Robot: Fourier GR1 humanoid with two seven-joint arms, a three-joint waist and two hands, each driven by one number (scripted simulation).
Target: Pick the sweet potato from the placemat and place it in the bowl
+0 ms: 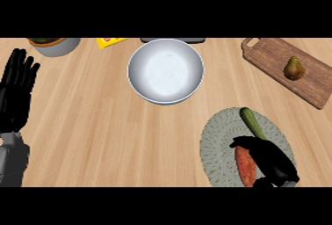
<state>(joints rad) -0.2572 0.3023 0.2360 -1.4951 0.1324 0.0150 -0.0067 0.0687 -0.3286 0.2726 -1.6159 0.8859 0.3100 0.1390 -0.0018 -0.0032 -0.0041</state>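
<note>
The sweet potato (pixel 244 169) lay on the placemat (pixel 217 145), its long axis running away from the robot, touching the right hand's (pixel 269 160) left side. Whether that hand gripped it, I could not tell.

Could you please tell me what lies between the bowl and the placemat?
Only bare wooden counter, in the head view; nothing stands between bowl and placemat.

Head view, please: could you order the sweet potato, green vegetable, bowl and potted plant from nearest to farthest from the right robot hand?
From the right robot hand:
1. sweet potato, right beside it on the placemat
2. green vegetable, just beyond
3. bowl, upper middle
4. potted plant, far upper-left corner
</note>
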